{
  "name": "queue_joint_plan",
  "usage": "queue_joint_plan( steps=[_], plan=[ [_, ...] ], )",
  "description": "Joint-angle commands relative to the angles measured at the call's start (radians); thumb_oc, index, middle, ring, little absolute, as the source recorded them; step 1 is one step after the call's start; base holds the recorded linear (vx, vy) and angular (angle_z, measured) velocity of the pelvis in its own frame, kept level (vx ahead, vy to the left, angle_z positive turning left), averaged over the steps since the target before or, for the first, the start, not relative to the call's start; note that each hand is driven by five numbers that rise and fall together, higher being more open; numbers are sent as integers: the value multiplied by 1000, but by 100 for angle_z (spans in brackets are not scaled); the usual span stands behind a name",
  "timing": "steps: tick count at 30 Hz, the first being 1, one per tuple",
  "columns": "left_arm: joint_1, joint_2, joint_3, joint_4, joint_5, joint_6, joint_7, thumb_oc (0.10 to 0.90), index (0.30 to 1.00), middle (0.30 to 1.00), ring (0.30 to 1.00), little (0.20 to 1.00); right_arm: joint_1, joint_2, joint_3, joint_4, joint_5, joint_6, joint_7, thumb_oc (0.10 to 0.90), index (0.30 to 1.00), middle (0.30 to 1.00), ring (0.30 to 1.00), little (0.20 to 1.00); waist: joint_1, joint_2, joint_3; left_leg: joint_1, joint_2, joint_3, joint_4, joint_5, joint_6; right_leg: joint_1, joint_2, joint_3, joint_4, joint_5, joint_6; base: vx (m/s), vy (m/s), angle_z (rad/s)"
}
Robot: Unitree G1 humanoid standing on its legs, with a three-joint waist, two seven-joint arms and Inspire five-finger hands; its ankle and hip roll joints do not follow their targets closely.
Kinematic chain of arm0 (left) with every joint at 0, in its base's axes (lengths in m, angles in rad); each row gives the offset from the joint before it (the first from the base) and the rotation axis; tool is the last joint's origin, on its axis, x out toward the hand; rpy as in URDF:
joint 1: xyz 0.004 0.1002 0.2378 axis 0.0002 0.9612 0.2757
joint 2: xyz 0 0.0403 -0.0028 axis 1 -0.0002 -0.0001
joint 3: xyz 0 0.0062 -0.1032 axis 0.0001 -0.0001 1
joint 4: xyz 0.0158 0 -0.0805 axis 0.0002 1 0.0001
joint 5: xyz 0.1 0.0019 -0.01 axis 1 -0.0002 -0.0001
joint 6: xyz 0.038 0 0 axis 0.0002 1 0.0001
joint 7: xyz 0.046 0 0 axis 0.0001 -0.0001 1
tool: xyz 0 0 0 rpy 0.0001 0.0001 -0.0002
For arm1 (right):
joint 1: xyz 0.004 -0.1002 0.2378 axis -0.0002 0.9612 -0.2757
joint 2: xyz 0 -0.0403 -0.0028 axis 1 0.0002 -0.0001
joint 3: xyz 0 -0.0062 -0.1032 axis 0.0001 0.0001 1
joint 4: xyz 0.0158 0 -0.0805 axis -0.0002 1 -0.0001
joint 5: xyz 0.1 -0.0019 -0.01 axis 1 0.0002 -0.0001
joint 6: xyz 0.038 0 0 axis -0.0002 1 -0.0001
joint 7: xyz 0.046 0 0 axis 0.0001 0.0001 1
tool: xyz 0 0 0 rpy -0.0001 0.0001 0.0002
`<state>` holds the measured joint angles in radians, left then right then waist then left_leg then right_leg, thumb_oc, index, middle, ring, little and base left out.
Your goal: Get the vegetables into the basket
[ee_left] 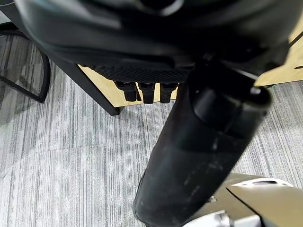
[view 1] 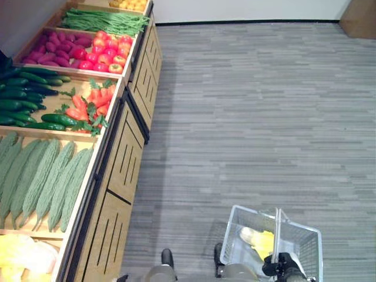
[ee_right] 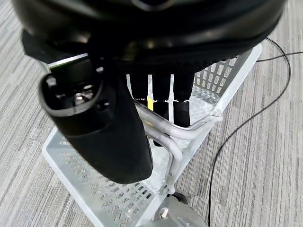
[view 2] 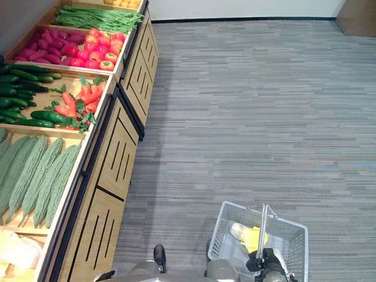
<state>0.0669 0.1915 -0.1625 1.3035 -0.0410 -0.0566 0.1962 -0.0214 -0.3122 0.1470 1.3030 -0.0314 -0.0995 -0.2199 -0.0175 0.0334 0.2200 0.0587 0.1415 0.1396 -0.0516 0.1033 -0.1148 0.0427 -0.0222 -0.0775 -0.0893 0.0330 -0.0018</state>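
Yellow vegetable (view 1: 258, 239) already lying in the light grey plastic basket (view 1: 305, 235), low at right; cucumbers (view 1: 23, 97), carrots (view 1: 88, 106) and bitter gourds (view 1: 44, 179) waiting on the wooden produce stand (view 1: 120, 170). Likely light, firm and smooth-skinned: best taken round the middle. Right hand (ee_right: 161, 101) curled round the basket's handle (ee_right: 180, 135), carrying it. Left hand (ee_left: 147, 90) beside the stand, fingers bent inward, holding nothing.

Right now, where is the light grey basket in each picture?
Left eye view: the basket sits at the lower right, on the floor.
Right eye view: lower right too, a little further left.
Left wrist view: I cannot find it there.
Right wrist view: it hangs under the right hand, whose fingers curl round its handle.
Shared landmark: the yellow vegetable inside it.
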Motion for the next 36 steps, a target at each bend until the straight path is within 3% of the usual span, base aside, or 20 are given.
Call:
queue_joint_plan(
  steps=[1,10,20,24,26,32,36],
  plan=[
    [-88,-31,12,3,-43,-33,7,900,1000,1000,1000,1000,13,-29,50,24,-10,-9,-12,400,300,300,300,300,-16,-34,-9,28,39,-40,-26,-39,-13,15,-42,-20,34,-23,96,28,3,6],
    [-87,-33,1,6,-41,-37,-7,900,1000,1000,1000,1000,8,-17,54,26,-6,-11,-9,400,300,300,300,300,-13,-39,-23,38,12,-43,-36,-70,5,28,-71,-24,19,-7,116,13,80,10],
    [-105,-3,-5,2,-22,-47,-22,900,1000,1000,1000,1000,-10,12,58,33,6,2,11,400,300,300,300,300,10,-84,-24,37,-49,-30,-36,-121,55,-7,-139,-9,44,27,165,-24,169,-4],
    [-102,17,5,-3,-20,-49,-29,900,1000,1000,1000,1000,-33,19,57,26,4,9,13,400,300,300,300,300,28,-106,-10,39,-87,-21,-36,-139,93,-58,-178,11,124,39,200,-35,234,-6],
    [-104,35,10,-7,-12,-49,-28,900,1000,1000,1000,1000,-49,21,47,27,14,7,15,400,300,300,300,300,43,-108,11,49,-98,-10,-7,-160,110,-100,-182,6,233,31,213,-18,182,-22],
    [-103,50,27,1,-17,-49,-25,900,1000,1000,1000,1000,-79,19,55,3,17,6,8,400,300,300,300,300,39,-120,30,74,-95,15,42,-211,99,-173,-200,-38,115,146,211,80,-46,-16],
    [-110,47,32,8,-26,-49,-23,900,1000,1000,1000,1000,-78,18,59,-11,11,6,7,400,300,300,300,300,26,-118,29,97,-81,4,46,-225,84,-197,-204,-52,101,164,215,130,-89,-11]
  ],
)
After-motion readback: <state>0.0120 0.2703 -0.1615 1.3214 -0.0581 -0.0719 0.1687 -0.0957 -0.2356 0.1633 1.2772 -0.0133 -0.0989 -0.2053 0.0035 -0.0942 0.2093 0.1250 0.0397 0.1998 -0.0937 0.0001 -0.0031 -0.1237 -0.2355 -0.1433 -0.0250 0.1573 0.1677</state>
